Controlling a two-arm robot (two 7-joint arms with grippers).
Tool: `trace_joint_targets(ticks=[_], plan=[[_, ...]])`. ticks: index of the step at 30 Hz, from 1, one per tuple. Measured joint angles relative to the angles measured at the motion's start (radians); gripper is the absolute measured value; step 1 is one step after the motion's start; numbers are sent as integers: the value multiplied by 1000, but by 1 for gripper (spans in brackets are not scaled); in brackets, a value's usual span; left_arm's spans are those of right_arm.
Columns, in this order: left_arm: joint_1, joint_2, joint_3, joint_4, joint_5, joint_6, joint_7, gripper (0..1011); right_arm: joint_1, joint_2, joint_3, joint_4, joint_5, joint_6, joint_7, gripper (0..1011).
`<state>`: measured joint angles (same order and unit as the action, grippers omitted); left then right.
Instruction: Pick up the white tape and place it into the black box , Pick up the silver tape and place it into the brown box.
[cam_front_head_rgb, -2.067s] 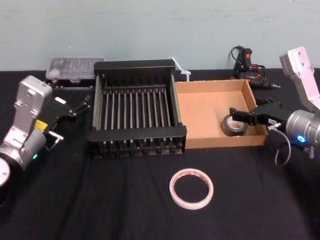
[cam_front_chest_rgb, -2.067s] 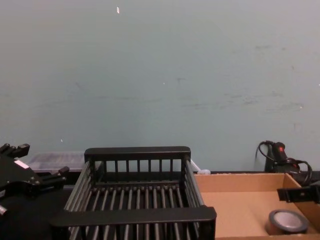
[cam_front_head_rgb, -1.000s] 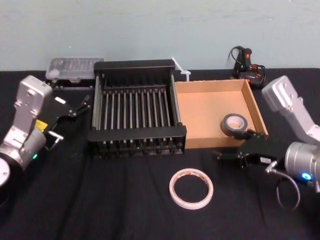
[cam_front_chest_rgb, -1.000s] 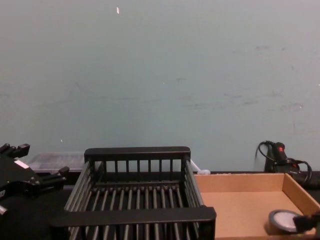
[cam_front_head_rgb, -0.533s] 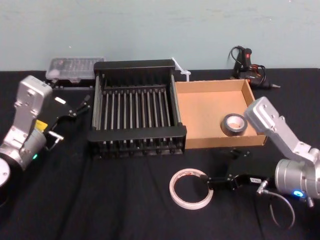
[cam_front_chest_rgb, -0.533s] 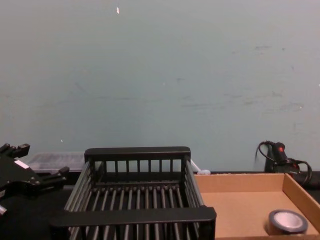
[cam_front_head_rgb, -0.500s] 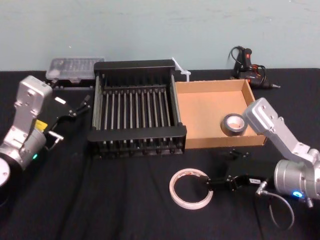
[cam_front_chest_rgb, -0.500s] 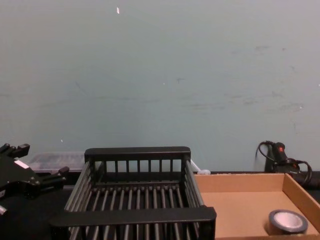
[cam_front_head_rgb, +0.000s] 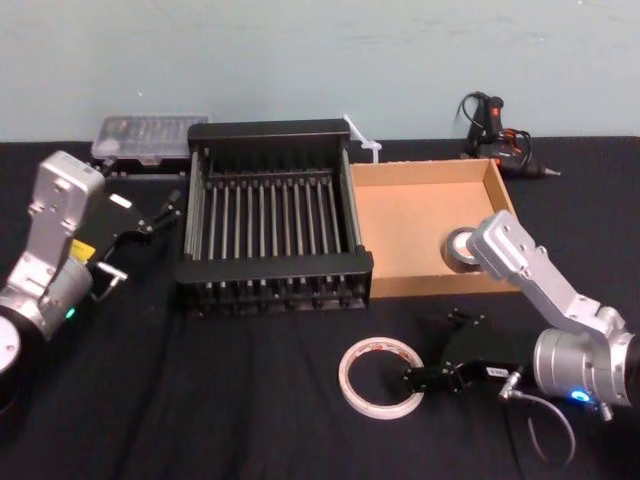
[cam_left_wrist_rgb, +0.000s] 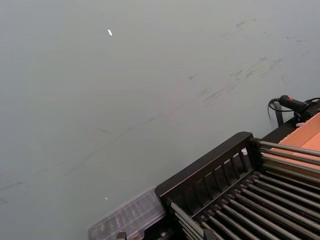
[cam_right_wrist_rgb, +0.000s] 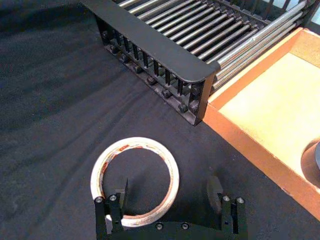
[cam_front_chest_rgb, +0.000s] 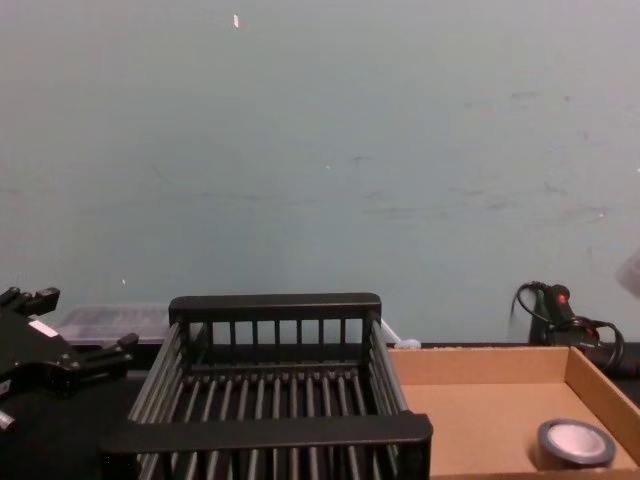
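Head view, left to right across a black-draped table (cam_front_head_rgb: 200, 400). At far left, left gripper (cam_front_head_rgb: 165, 210), parked just beside the black box (cam_front_head_rgb: 275, 268), fingers spread apart and holding nothing; same pose at the lower left of the chest view. Behind it, against the wall, a clear plastic case (cam_front_head_rgb: 150, 135). At centre, the black box with its slatted floor, set flush against the brown box (cam_front_head_rgb: 410, 215) on its right. In front of both, flat on the cloth and apart from either container, the white tape (cam_front_head_rgb: 380, 345). Just to its right, low over the table, right gripper (cam_front_head_rgb: 408, 380), reaching leftward at the roll's right-hand edge. From the right wrist view, jaws wide, one finger above the ring's hole, the other outside it, the roll's near wall below them; contact with the tape impossible to judge. Farther right, inside the brown box near its front right corner, the silver tape (cam_front_head_rgb: 458, 250), lying flat, partly hidden behind the right arm's silver link; plainly seen in the chest view on the cardboard floor. At back right, beyond the brown box, a black corded tool (cam_front_head_rgb: 490, 120).
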<state>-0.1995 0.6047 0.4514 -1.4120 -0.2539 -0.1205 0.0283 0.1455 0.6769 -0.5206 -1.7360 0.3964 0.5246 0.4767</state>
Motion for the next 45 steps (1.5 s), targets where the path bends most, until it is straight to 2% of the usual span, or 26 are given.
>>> trace_joint_targets(ticks=[21,45], plan=[[0,0,0,0,0,0,0,1001,25,-39,-32,61,-53,-13,6,1002],[0,0,0,0,0,0,0,1001,30,-58,-35,80,-70,-6,22,1002]])
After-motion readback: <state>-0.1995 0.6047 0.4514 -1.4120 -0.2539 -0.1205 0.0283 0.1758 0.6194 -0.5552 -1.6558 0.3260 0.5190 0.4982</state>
